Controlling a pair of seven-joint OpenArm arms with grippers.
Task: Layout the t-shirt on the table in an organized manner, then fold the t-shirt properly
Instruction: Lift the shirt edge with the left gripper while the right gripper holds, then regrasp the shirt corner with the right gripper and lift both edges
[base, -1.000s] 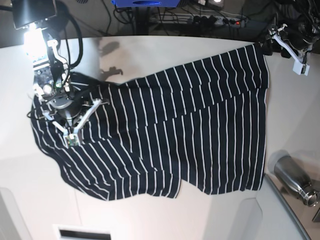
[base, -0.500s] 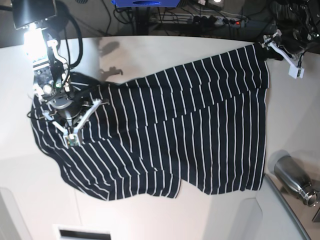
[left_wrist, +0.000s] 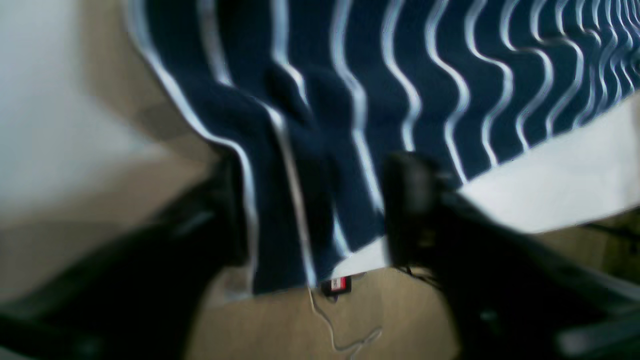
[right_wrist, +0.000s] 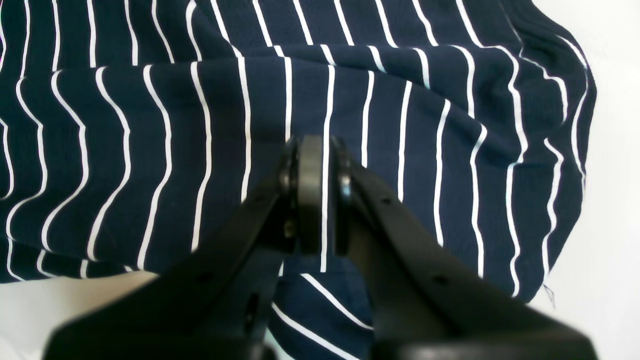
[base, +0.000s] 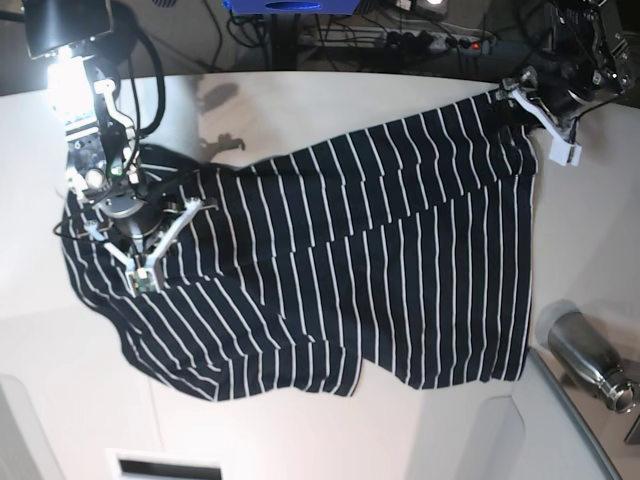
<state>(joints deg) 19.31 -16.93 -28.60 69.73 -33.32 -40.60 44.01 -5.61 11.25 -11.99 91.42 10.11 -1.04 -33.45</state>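
Observation:
The dark navy t-shirt (base: 380, 260) with thin white stripes lies spread across the white table (base: 300, 110), rumpled at its left end. My right gripper (base: 140, 275) is at that left end, shut and empty just above the t-shirt (right_wrist: 150, 125); in the right wrist view the cloth lies flat beneath the gripper. My left gripper (base: 512, 97) is at the shirt's far right corner. In the blurred left wrist view it (left_wrist: 320, 210) stands open, with the corner of the t-shirt (left_wrist: 400, 60) hanging between its fingers over the table (left_wrist: 565, 185) edge.
A metal bottle (base: 590, 365) lies at the right on a grey panel (base: 560, 430). A power strip (base: 430, 40) and cables lie on the floor behind the table's curved far edge. A bright lamp (base: 65, 80) glares at the far left.
My left arm has moved left and down onto the shirt's far right corner. The right arm and the shirt have stayed where they were.

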